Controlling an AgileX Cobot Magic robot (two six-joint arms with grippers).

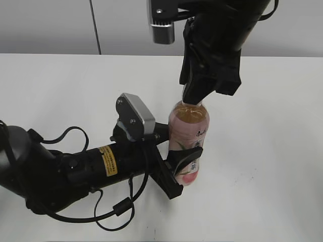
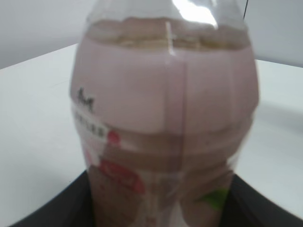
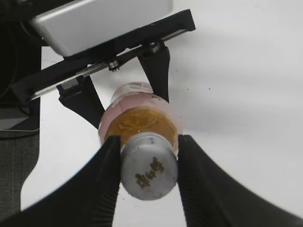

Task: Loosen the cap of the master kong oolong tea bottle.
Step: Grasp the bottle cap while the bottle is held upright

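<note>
1. In the exterior view the cap is hidden behind the right gripper, which comes down from above onto the bottle's top; only the right wrist view shows the cap.
2. There the cap is a round, pale grey-white disc with dark characters printed on its top; they are too blurred to read. Its ribbed side cannot be made out, because the right gripper's black fingers press against it on both sides, clenched on the cap.
3. The master kong oolong tea bottle stands upright on the white table, near the middle of the exterior view. It is slim clear plastic with amber tea visible at the shoulder and a pale pink label with a peach and dark vertical characters.
4. The left gripper reaches in from the left, low and level, and its black jaws grasp the bottle's lower body from both sides. The near finger covers part of the label.
5. The left wrist view is blurred and filled by the bottle; its top and base are cut off. Pink label, a red patch, a green leaf and a liquid line near the top are discernible; the print is unreadable.
6. A silver-grey camera housing sits on the left arm's wrist, with black cables looping beneath.
</note>
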